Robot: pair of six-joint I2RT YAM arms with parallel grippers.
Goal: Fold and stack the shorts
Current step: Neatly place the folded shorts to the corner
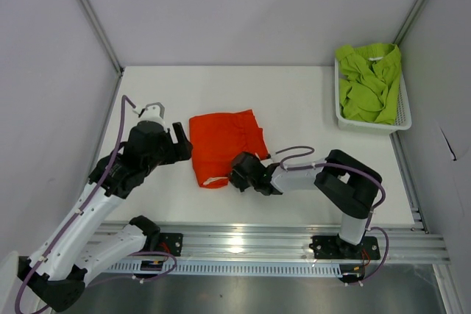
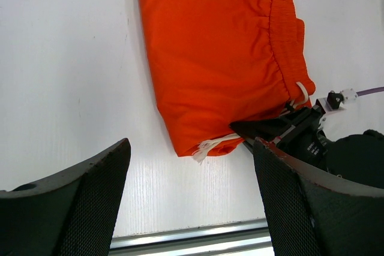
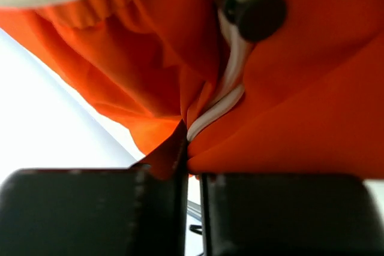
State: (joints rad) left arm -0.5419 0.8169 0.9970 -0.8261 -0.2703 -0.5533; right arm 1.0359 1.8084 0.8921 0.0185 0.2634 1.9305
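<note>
The orange-red shorts (image 1: 223, 141) lie folded on the white table, waistband to the right, with the white drawstring (image 2: 211, 145) poking out at the near corner. My right gripper (image 1: 234, 173) is at that near right corner, and its jaws (image 3: 192, 172) are pinched shut on the orange fabric (image 3: 300, 118) beside the drawstring. In the left wrist view its black fingers (image 2: 264, 129) are at the hem. My left gripper (image 1: 182, 143) hovers open just left of the shorts with nothing between its fingers (image 2: 191, 169). The lime green shorts (image 1: 368, 82) sit crumpled in the basket.
A white mesh basket (image 1: 368, 125) stands at the back right corner. The metal rail (image 1: 294, 244) runs along the near table edge. Grey walls close in the left, back and right sides.
</note>
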